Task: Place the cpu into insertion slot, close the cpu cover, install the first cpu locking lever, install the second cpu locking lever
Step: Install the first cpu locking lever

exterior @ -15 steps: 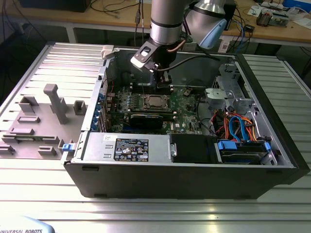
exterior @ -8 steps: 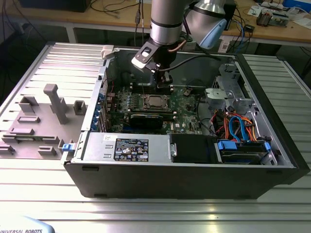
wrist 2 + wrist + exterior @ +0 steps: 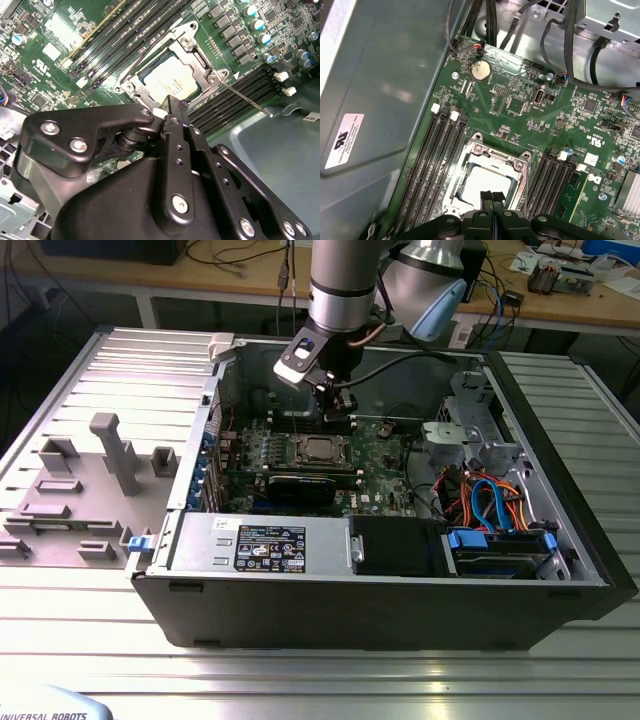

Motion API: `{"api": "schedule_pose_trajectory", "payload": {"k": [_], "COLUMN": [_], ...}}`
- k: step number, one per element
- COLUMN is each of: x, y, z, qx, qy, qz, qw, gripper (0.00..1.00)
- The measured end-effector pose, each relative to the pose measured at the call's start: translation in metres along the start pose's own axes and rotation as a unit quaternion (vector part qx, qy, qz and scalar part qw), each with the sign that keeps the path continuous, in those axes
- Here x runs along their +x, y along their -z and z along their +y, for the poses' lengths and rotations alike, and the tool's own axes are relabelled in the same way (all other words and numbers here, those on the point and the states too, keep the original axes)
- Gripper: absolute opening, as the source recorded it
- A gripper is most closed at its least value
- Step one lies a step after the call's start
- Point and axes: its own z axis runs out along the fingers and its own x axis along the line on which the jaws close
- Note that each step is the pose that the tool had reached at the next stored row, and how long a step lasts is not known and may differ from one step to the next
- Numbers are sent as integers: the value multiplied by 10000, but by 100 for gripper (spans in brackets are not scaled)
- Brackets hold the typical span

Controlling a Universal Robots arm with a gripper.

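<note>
The cpu (image 3: 169, 80) lies flat in its socket on the green motherboard, its silvery top showing through the window of the cpu cover (image 3: 196, 59), which lies down over it. A thin metal locking lever (image 3: 246, 100) sticks out from one socket corner across the memory slots. My gripper (image 3: 172, 106) is shut with nothing between its fingers, its tip just above the socket's edge. In the first wrist view the gripper (image 3: 492, 196) hangs over the cpu (image 3: 480, 180) and cover (image 3: 492, 151). In the exterior view the gripper (image 3: 340, 418) is just behind the cpu (image 3: 318, 448).
The open computer case (image 3: 400, 610) has tall walls around the board. A black card (image 3: 300, 485) lies in front of the socket. A silvery power supply (image 3: 260, 545) and blue and orange cables (image 3: 490, 505) fill the near side. Grey fixtures (image 3: 110, 450) stand at the exterior view's left.
</note>
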Motion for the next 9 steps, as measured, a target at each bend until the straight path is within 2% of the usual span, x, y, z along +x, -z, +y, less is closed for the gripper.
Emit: {"api": "schedule_pose_trajectory", "payload": {"k": [9], "x": [0], "y": [0], "z": [0], "qx": [0], "qy": [8], "qz": [0], "qw": [10000], "gripper": [11]}}
